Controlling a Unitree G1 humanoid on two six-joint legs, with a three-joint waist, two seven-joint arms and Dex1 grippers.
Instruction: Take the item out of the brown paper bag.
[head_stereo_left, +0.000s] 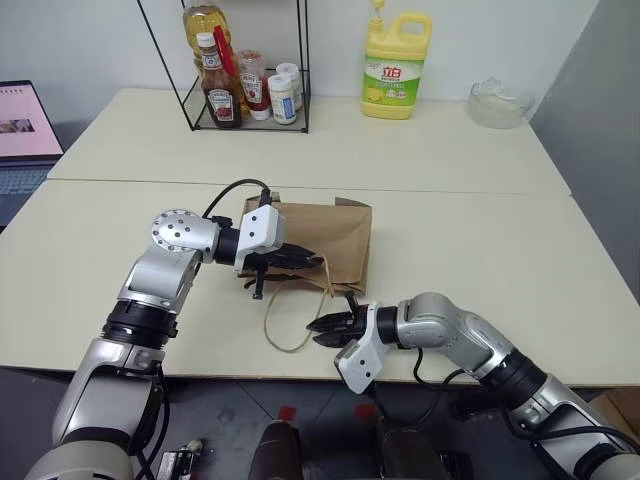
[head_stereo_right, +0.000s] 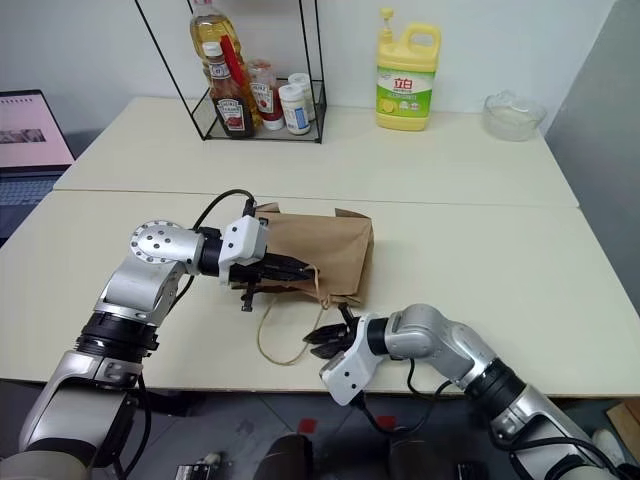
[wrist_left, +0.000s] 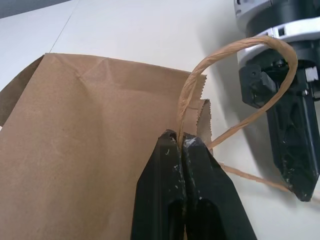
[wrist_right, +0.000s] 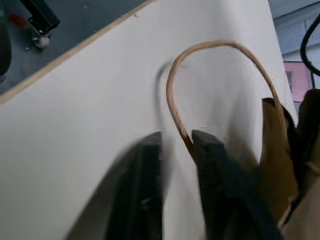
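Observation:
The brown paper bag (head_stereo_left: 330, 238) lies flat on the white table, its mouth toward the front edge. My left gripper (head_stereo_left: 312, 262) is shut on the upper cord handle (wrist_left: 240, 47) right at the bag's rim. The lower cord handle (head_stereo_left: 272, 332) loops out over the table toward the front edge. My right gripper (head_stereo_left: 320, 326) is low over the table just in front of the bag and is closing on that lower handle (wrist_right: 172, 90) near where it meets the bag. The item is hidden.
A black wire rack (head_stereo_left: 240, 95) with sauce bottles stands at the back left. A yellow detergent jug (head_stereo_left: 394, 68) and a glass bowl (head_stereo_left: 497, 103) stand at the back right. A laptop (head_stereo_left: 25, 130) sits at far left. The table's front edge (head_stereo_left: 200, 372) runs just below my right gripper.

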